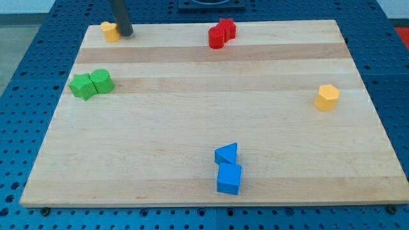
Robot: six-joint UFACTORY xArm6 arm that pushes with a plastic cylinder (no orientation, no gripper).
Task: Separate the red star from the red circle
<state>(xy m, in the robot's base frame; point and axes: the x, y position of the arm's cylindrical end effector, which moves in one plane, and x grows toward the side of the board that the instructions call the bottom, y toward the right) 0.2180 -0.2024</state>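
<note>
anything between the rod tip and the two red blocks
Nothing: in the camera view, only bare wood runs from my tip, beside the small yellow block, to the touching red circle and red star.

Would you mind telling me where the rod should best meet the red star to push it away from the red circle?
There is no gripper, so push. Set my tip on the lower-left side of the red star, at the seam where it touches the red circle, and push toward the view's right, along the top edge of the board.
</note>
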